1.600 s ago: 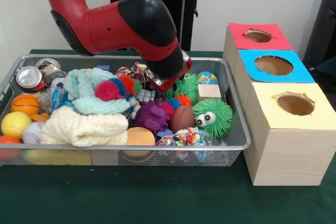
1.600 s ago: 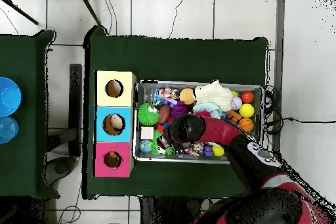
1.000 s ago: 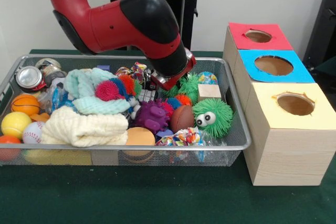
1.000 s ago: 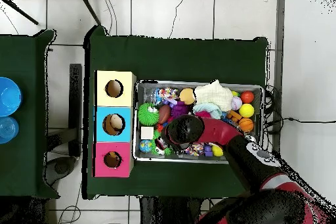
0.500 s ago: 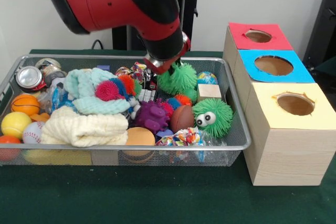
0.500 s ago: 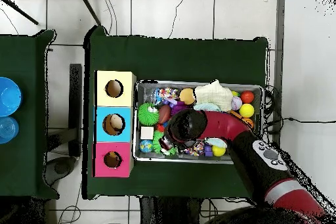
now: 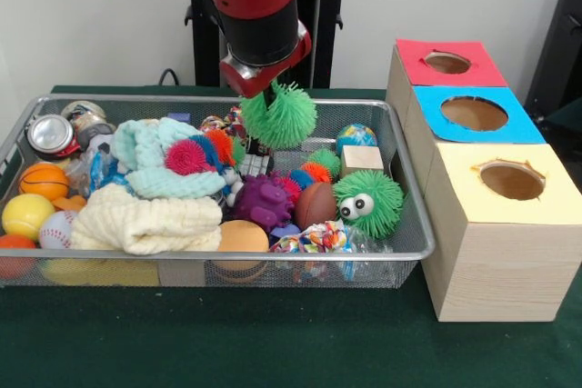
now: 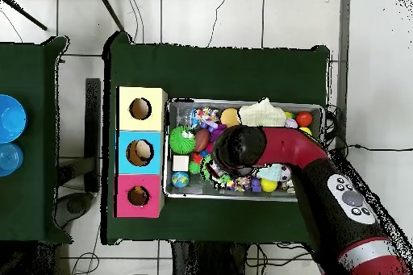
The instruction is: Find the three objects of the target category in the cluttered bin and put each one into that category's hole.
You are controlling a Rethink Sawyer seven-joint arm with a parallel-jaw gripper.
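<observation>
My gripper [image 7: 270, 90] is shut on a green spiky ball [image 7: 280, 116] and holds it in the air above the back middle of the wire mesh bin [image 7: 411, 221]. The ball hangs clear of the toys below it. The hole in the red-faced box [image 7: 447, 63] is at the far right, behind the blue and yellow boxes. In the overhead view the arm's black head [image 8: 236, 147] covers the gripper and the ball over the bin [image 8: 242, 102], and the red-faced hole [image 8: 138, 196] lies to the lower left.
The bin holds a green fuzzy ball with eyes [image 7: 368, 202], a purple spiky toy [image 7: 262, 199], a cream cloth [image 7: 145, 220], a mint knit [image 7: 155, 156], sports balls [image 7: 27, 213] and cans [image 7: 53, 134]. The blue-faced hole [image 7: 474, 114] and yellow-faced hole [image 7: 512, 179] are nearer.
The gripper closed on the green spiky ball among the toys, lifted it out of the bin, and moved up and a little left in the front view.
</observation>
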